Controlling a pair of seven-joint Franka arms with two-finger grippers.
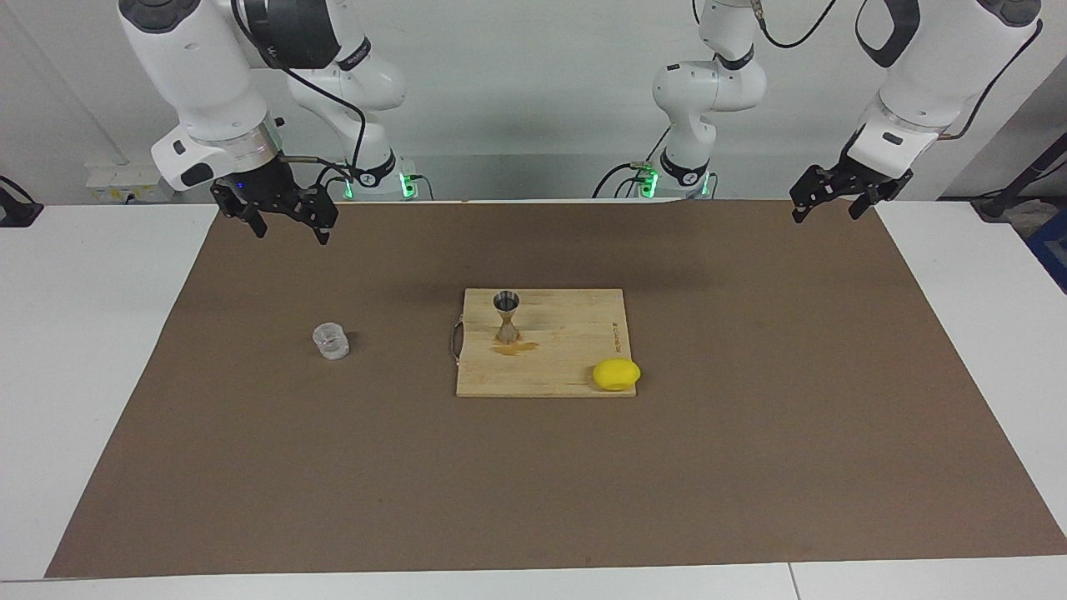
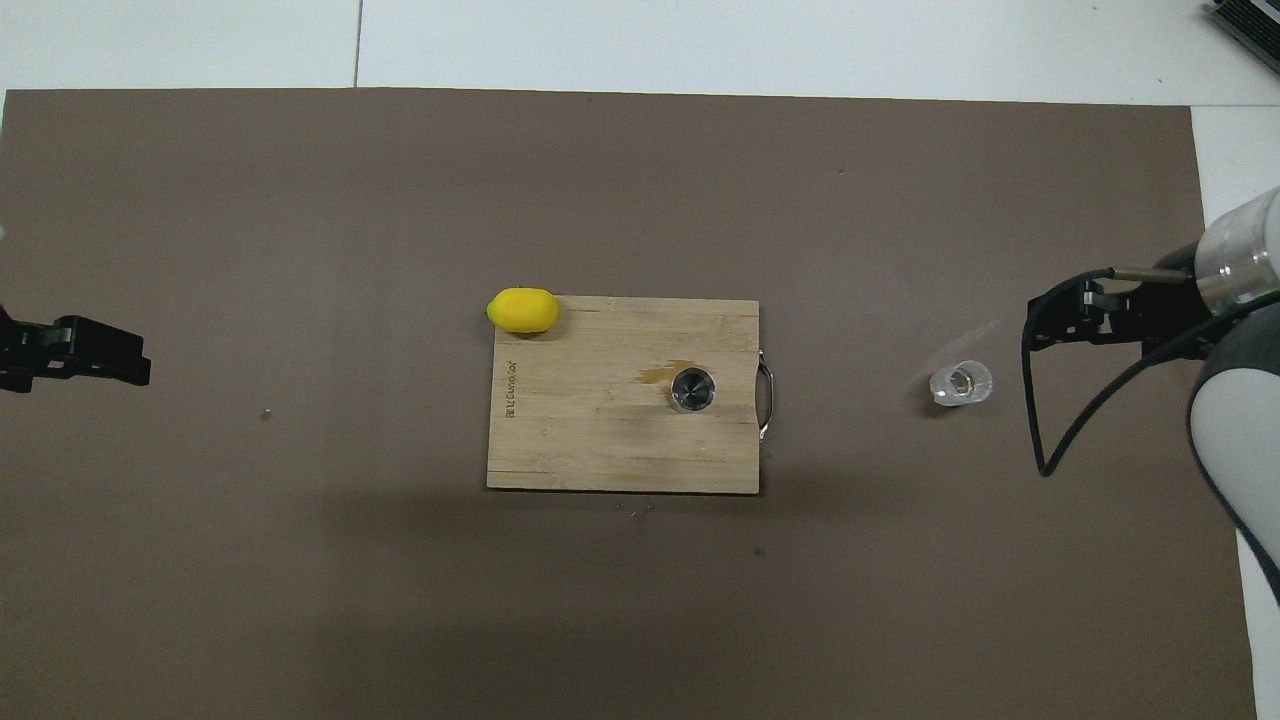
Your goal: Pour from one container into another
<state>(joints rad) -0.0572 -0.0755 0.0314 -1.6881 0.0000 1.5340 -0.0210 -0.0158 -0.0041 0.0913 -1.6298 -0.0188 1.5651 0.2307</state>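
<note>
Brown mat [image 1: 750, 417]: overhead view shows jigger [image 2: 693, 389] mouth; both grippers' jaws wide apart, empty

One cam sits high across the table [image 1: 100, 350], facing the robots; the other looks steeply down from above their end. Both catch the same brown mat [image 1: 750, 417] and cutting board [image 1: 558, 367].
</note>
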